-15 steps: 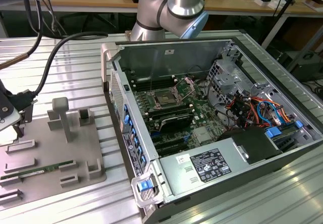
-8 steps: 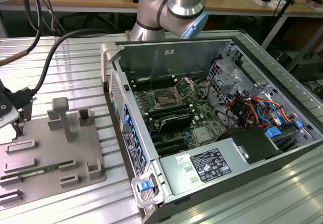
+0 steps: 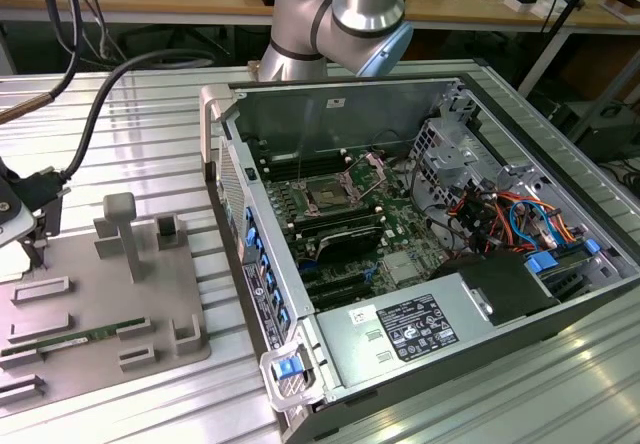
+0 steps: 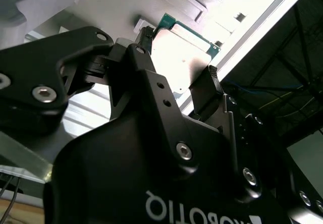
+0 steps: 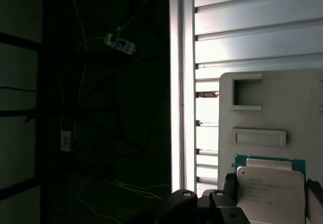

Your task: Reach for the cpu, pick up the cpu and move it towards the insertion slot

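- The gripper (image 4: 179,56) pinches the cpu (image 4: 189,38) by two opposite edges, at the grey tray's (image 3: 150,294) edge on the exterior view's left.
- So thin a hold could let the chip tilt or slip.
- The insertion slot (image 3: 328,196) lies well apart inside the computer case (image 3: 215,114); a low carry could clip its wall.

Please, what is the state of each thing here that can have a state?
gripper: shut on the cpu.
cpu: gripped at two edges, over the tray.
slot: open, no chip inside.
case: side open, board exposed.
memory stick: lying in the tray.
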`<action>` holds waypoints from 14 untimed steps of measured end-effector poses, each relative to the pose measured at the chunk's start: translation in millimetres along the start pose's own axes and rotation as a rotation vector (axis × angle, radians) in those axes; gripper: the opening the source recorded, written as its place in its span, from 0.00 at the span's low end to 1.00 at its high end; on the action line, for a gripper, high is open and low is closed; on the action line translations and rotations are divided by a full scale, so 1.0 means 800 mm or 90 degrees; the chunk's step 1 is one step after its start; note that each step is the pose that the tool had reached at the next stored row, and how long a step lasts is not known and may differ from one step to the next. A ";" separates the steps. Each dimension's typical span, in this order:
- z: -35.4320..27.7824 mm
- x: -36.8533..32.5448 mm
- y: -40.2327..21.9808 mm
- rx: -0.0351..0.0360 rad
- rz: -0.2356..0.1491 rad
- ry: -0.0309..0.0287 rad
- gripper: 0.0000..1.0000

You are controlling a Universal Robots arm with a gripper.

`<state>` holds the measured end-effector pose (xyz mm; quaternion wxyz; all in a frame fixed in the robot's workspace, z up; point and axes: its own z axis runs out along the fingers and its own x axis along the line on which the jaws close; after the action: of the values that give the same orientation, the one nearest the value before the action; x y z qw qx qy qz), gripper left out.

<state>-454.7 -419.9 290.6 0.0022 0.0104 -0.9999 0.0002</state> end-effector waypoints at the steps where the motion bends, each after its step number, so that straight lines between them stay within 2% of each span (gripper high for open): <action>1: -0.0007 0.0000 0.0000 0.0000 0.000 0.0000 0.55; 14: -0.0145 0.0001 0.0000 0.0000 0.000 0.0000 0.55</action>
<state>-454.7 -419.9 302.3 0.0022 0.0104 -0.9999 0.0002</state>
